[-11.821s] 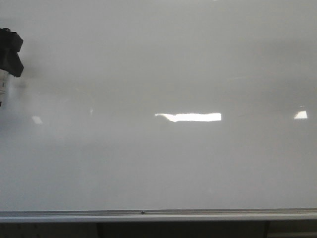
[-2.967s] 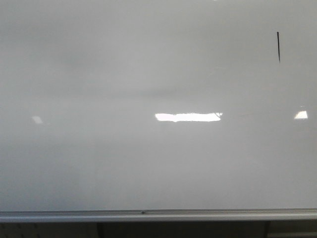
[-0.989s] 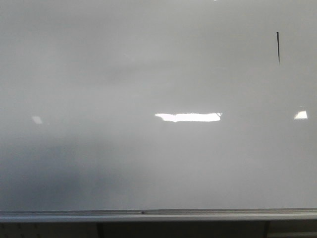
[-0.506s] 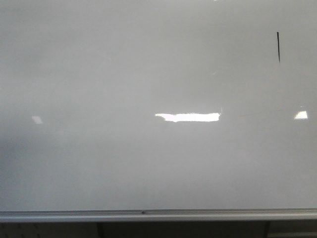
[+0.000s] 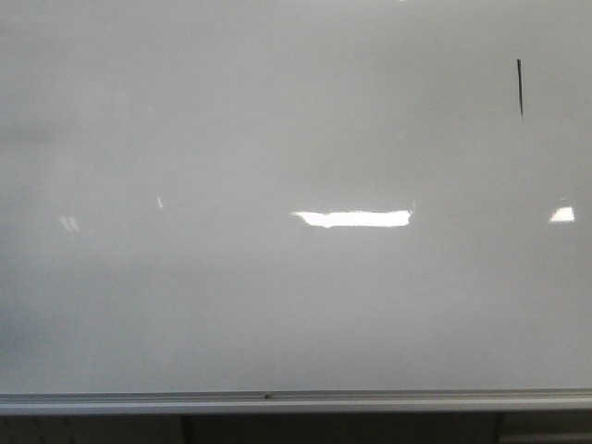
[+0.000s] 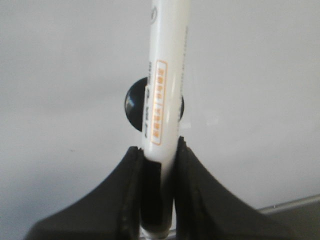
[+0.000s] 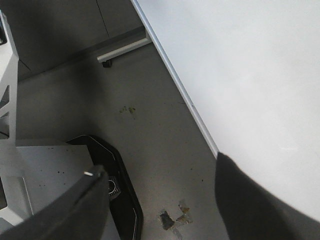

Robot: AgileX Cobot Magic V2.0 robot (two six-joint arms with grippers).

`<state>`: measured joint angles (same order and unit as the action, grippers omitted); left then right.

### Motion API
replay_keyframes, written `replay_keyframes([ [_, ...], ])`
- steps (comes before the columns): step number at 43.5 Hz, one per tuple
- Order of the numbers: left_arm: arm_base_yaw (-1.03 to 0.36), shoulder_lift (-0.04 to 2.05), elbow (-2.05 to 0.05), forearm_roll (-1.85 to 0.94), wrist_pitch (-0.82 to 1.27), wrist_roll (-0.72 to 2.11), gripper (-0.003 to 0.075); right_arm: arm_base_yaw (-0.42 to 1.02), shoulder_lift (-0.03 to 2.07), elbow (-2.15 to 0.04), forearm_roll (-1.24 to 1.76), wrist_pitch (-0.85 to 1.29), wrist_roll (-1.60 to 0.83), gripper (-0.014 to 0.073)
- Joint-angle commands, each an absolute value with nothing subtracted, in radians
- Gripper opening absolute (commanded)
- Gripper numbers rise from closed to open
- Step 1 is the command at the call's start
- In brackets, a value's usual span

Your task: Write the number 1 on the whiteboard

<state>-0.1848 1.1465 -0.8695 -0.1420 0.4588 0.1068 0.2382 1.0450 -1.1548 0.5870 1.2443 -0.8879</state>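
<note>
My whiteboard (image 5: 277,305) is smooth and glossy, a white-grey sheet throwing back bright glare, and along its bottom edge runs a rail (image 5: 296,400) of brushed silver metal; near its upper right corner the number 1 (image 5: 520,88) sits as thin, matt black ink. My left gripper (image 6: 159,165) has matt black plastic fingers (image 6: 131,185) pinched around a marker (image 6: 162,85) of shiny white plastic with an orange printed label. Seen from my right wrist, the floor (image 7: 150,130) looks like dull, rough grey concrete with stains.
</note>
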Motion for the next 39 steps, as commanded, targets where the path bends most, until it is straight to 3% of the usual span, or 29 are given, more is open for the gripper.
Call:
replay_keyframes([
  [1,-0.177,1.162,-0.884,-0.194,0.293,0.095,0.001,0.232,1.028,-1.188,0.631,1.23,-0.89,0.0487],
  [19,-0.154,1.343,-0.884,-0.238,0.023,0.095,0.0011,0.232,1.028,-1.188,0.631,1.23,-0.89,0.0487],
  [39,-0.146,1.455,-0.884,-0.243,-0.058,0.095,0.0015,0.232,1.028,-1.188,0.632,1.23,-0.888,0.0487],
])
